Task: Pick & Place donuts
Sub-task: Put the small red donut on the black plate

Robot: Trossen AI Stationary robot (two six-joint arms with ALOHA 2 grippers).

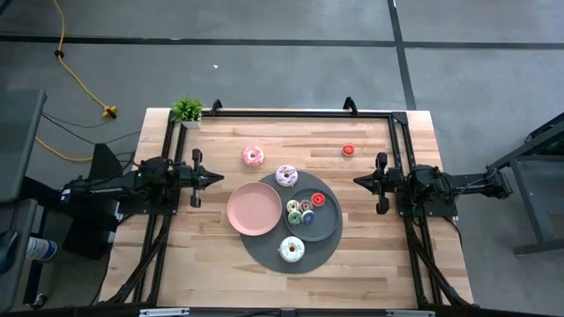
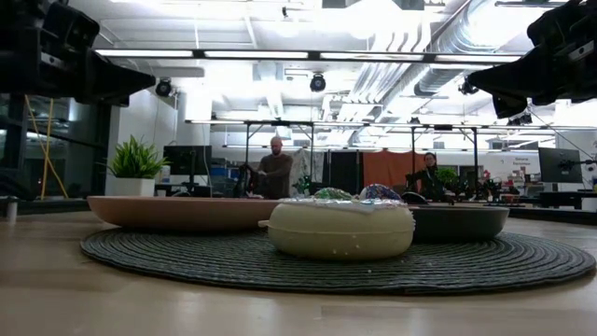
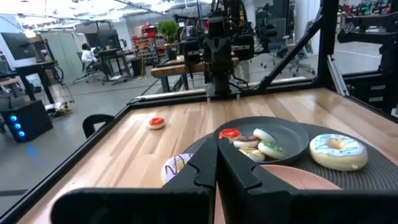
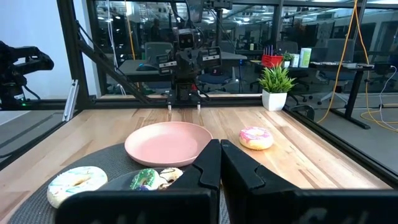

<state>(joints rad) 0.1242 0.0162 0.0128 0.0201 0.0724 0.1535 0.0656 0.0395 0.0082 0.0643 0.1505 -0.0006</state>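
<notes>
Both arms wait at the table (image 1: 370,264) edges, left hand (image 1: 218,179) and right hand (image 1: 359,181) pressed together, empty. Donuts (image 1: 306,211) fill the grey plate (image 1: 327,218) between them.

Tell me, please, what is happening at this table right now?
Nothing is being handled at the moment. The left hand and the right hand wait shut at opposite sides of the table, both empty. On the dark round mat sit an empty pink plate, a grey plate holding several tiny donuts, and a white-iced donut. A pink-iced donut and a tiny red donut lie on the bare wood.
</notes>
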